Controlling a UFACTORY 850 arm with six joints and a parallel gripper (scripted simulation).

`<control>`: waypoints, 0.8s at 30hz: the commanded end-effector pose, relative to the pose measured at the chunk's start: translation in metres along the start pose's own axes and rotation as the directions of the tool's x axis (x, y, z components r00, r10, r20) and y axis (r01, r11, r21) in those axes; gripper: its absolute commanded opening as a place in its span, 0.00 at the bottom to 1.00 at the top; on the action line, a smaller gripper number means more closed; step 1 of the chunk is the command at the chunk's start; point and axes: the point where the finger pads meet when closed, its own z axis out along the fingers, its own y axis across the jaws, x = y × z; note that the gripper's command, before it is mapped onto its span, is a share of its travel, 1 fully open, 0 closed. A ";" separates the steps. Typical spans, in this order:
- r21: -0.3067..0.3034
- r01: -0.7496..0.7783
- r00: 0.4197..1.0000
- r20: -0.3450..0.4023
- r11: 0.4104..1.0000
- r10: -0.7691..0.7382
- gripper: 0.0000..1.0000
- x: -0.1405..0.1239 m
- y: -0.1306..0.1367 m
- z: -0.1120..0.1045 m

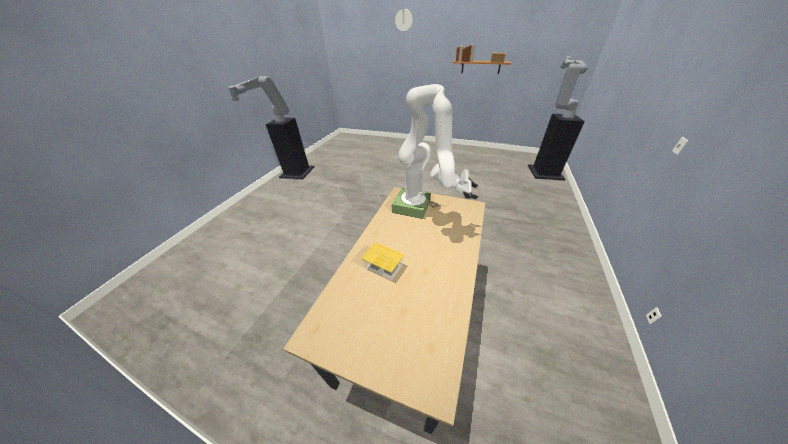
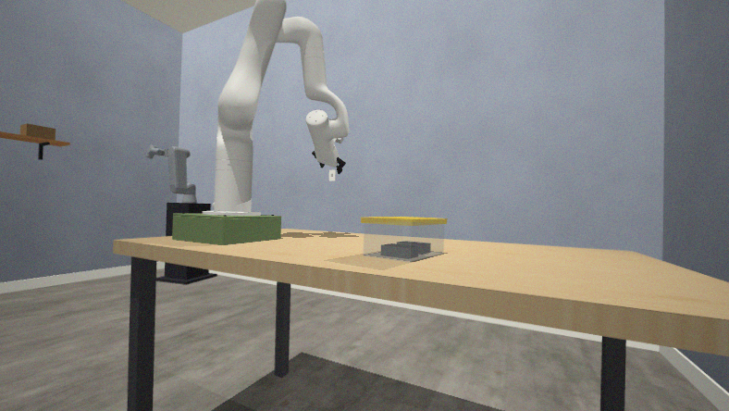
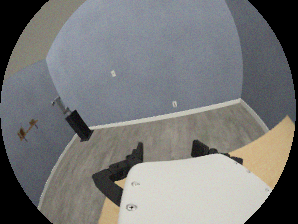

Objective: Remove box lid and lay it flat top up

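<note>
A see-through box (image 2: 403, 240) stands on the wooden table (image 1: 405, 300), with a flat yellow lid (image 1: 382, 256) resting on top of it; the lid also shows in the exterior view (image 2: 403, 220). A dark block lies inside the box. My gripper (image 1: 470, 189) is open and empty, held high above the far end of the table near the arm's base, well away from the box. It also shows in the exterior view (image 2: 328, 159). In the wrist view the two dark fingers point out over the floor; the box is not in that view.
The arm stands on a green base block (image 1: 411, 205) at the table's far end. Two other arms on black pedestals (image 1: 288, 147) (image 1: 555, 146) stand by the back walls. A wall shelf (image 1: 481, 61) hangs behind.
</note>
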 end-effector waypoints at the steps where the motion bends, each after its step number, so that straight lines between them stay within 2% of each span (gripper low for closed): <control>1: -0.129 -0.219 0.975 -0.073 0.967 0.211 1.00 0.005 0.045 -0.004; 2: -0.151 -0.268 0.962 -0.101 0.951 0.255 1.00 0.004 0.076 -0.014; 4: -0.187 -0.341 0.938 -0.135 0.921 0.320 1.00 0.004 0.076 -0.014; 5: -0.199 -0.377 0.923 -0.160 0.905 0.349 1.00 0.001 0.109 -0.025; 7: -0.230 -0.449 0.890 -0.201 0.864 0.409 1.00 0.001 0.109 -0.025; 9: -0.230 -0.449 0.890 -0.201 0.864 0.409 1.00 0.001 0.109 -0.025; 10: -0.262 -0.551 0.830 -0.274 0.792 0.486 1.00 -0.004 0.142 -0.040; 12: -0.276 -0.599 0.796 -0.308 0.752 0.521 1.00 -0.004 0.142 -0.040; 13: -0.276 -0.599 0.796 -0.308 0.752 0.521 1.00 -0.004 0.142 -0.040; 14: -0.285 -0.660 0.746 -0.362 0.695 0.559 1.00 -0.013 0.174 -0.057; 16: -0.293 -0.711 0.698 -0.406 0.640 0.590 1.00 -0.013 0.174 -0.057; 17: -0.290 -0.738 0.668 -0.437 0.609 0.602 1.00 -0.023 0.202 -0.076; 20: -0.289 -0.807 0.585 -0.507 0.514 0.633 1.00 -0.023 0.205 -0.077; 21: -0.279 -0.835 0.545 -0.543 0.474 0.639 1.00 -0.037 0.235 -0.099; 24: -0.264 -0.885 0.461 -0.605 0.382 0.649 1.00 -0.037 0.235 -0.099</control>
